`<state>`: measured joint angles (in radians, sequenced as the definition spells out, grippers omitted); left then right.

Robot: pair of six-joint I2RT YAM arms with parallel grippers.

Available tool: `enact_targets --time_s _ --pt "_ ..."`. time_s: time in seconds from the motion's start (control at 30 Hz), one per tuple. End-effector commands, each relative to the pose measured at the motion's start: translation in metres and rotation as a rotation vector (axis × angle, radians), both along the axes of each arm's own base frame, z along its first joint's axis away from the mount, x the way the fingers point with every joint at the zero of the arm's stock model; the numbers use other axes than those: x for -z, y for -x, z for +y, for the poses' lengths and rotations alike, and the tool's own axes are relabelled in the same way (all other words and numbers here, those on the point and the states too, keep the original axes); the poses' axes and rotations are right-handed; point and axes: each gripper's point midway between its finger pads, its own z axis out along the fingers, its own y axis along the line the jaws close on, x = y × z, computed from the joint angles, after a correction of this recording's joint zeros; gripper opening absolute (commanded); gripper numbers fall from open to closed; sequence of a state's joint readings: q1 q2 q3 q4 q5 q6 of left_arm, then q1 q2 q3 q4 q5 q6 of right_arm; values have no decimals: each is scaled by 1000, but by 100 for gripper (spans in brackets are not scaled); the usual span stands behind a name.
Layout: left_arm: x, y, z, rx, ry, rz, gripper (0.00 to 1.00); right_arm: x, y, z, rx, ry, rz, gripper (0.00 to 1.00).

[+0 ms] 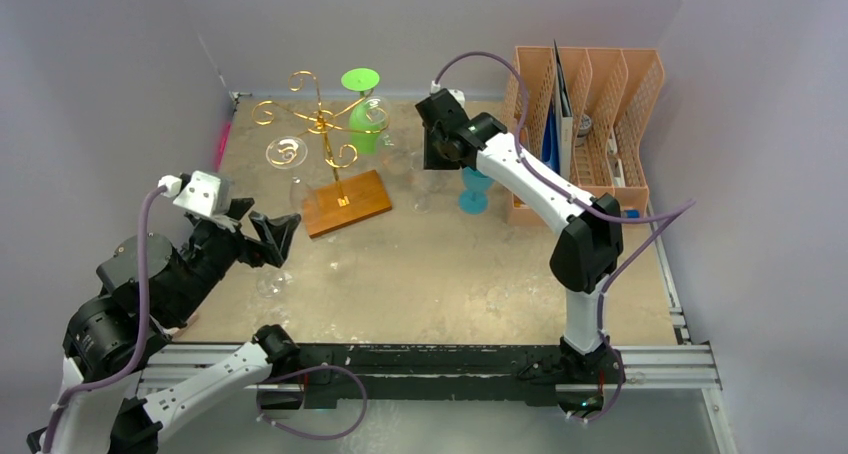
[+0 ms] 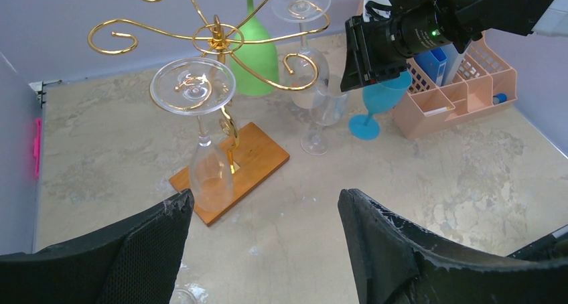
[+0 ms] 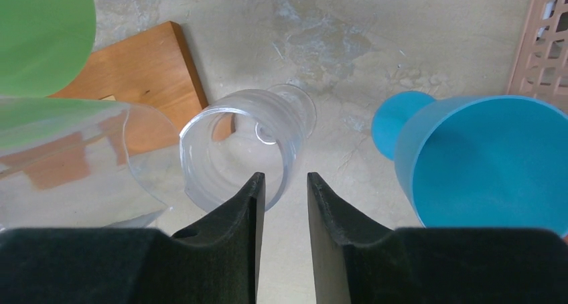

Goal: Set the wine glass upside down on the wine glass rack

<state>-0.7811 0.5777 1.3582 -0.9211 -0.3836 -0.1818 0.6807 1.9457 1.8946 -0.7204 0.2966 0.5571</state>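
Observation:
A clear wine glass [image 3: 238, 153] stands upright on the table between the rack's wooden base [image 3: 144, 69] and a blue glass [image 3: 489, 163]. My right gripper [image 3: 286, 177] hangs over it from above. One finger is inside the bowl and the other outside, so the rim wall sits in a narrow gap and does not look pinched. The gold wire wine glass rack [image 1: 322, 124] carries a clear glass [image 2: 201, 136], a green glass [image 2: 258, 56] and another clear one [image 2: 305, 76], all upside down. My left gripper [image 2: 264, 200] is open with nothing in it, near the base's front.
An orange file organiser [image 1: 590, 124] stands at the back right, just to the right of the blue glass [image 1: 475, 189]. Another clear glass [image 1: 272, 279] sits on the table under my left gripper [image 1: 280, 234]. A pink object [image 1: 222, 144] lies at the left wall.

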Motion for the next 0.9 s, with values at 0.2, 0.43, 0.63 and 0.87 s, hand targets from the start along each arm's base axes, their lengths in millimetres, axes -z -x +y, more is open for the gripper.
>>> enact_targets --time_s 0.2,0.43,0.63,0.87 --pt "-6 4 4 -14 57 -20 79 -9 10 -9 -52 98 44 25" --pt "-6 4 5 -16 58 -20 78 -1 12 -15 -56 150 71 26" --pt "-6 4 6 -18 55 -21 78 3 12 -20 -53 181 79 26" --pt "-6 3 6 -20 52 -19 78 -1 13 -19 -58 168 71 26"
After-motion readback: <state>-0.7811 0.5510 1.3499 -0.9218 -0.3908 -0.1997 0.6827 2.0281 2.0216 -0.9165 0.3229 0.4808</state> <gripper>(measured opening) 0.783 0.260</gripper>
